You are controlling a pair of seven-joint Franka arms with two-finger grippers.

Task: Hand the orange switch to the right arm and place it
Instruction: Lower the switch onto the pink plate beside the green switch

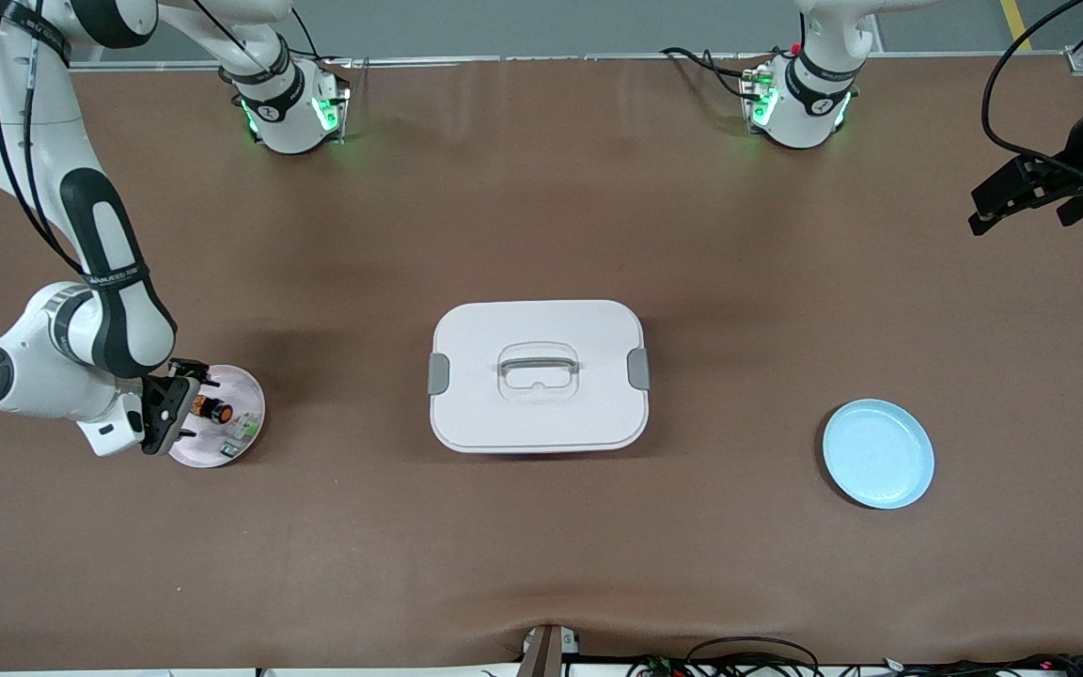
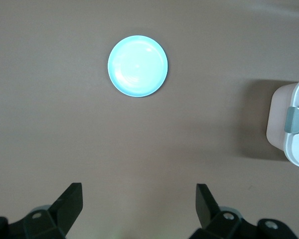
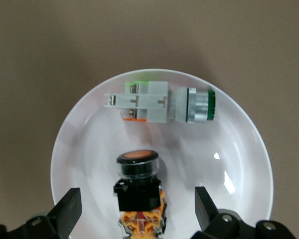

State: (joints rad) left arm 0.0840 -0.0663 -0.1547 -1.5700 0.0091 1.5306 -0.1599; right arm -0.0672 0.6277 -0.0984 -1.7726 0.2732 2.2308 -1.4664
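The orange switch (image 1: 212,410), a stubby black cylinder with a round orange end, lies on a small white plate (image 1: 243,388) at the right arm's end of the table. In the right wrist view the orange switch (image 3: 138,189) lies on the white plate (image 3: 229,164) between my fingers. My right gripper (image 1: 192,406) is low over the plate and open, its jaws on either side of the switch (image 3: 138,199) and apart from it. My left gripper (image 1: 976,214) is open and empty, up in the air over the left arm's end of the table (image 2: 138,191).
A white-and-green component (image 3: 159,102) lies on the same white plate beside the switch (image 1: 241,431). A white lidded box with grey latches (image 1: 539,374) stands mid-table (image 2: 294,124). A light blue plate (image 1: 878,453) lies toward the left arm's end (image 2: 137,65).
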